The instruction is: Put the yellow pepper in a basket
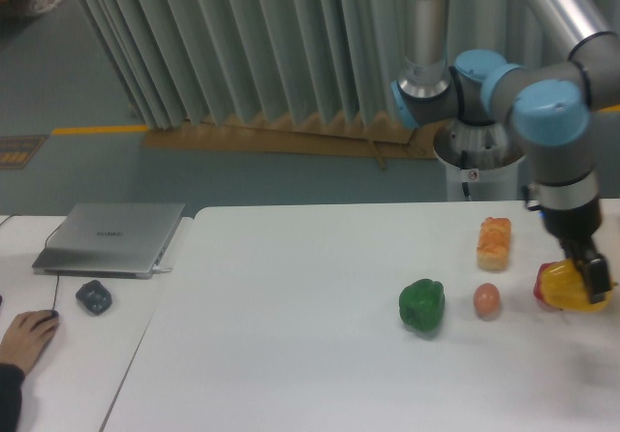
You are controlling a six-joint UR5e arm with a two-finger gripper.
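The hand (588,279) was clenched on the yellow pepper (566,288), holding it above the white counter (291,335) at the far right. One green pepper (422,306), one small brown egg (487,300) and one orange item (494,243) (hard to identify) sat on the counter. One laptop (110,237) lay left, before a pleated grey curtain (242,45).
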